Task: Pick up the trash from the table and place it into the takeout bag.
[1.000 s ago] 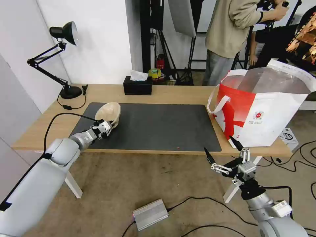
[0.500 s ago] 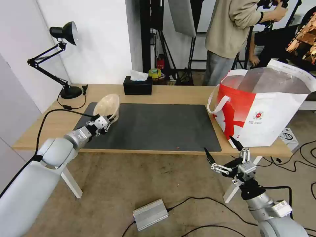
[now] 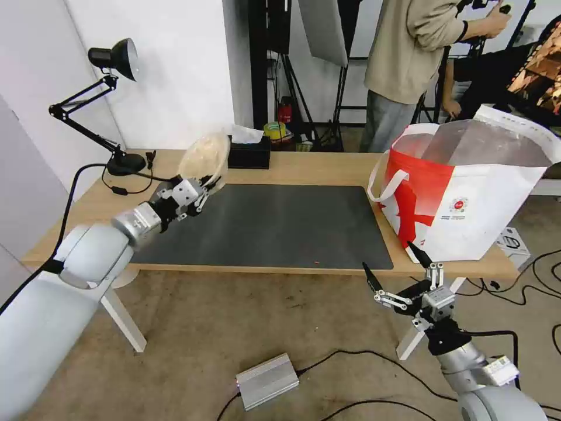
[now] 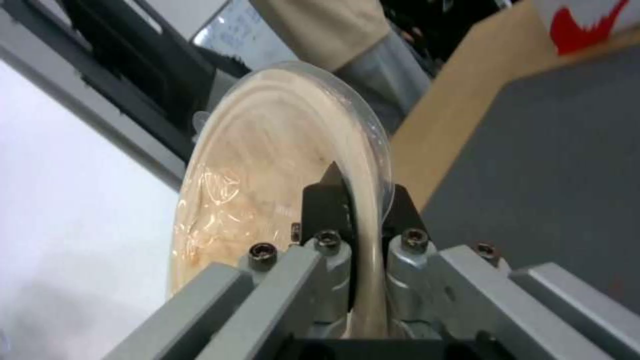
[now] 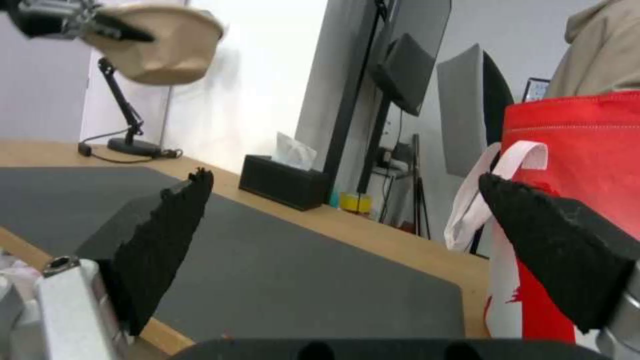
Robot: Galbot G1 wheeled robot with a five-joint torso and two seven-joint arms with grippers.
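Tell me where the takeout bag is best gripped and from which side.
Probably by the white strap handle on the takeout bag, coming from the mat side of the table. The strap loops out clear of the wall, thin enough for fingers to shut around, while the walls are broad and flat. The open right gripper is held up in front of the near table edge; the left gripper holds the bowl.

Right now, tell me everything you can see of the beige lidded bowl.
The beige round lidded bowl is tipped on edge and held in the air above the dark mat's far left corner, near the black tissue box. Its clear lid has a thin rim; smeared residue shows under it. The left gripper pinches the rim between its fingers. Nothing else touches it.
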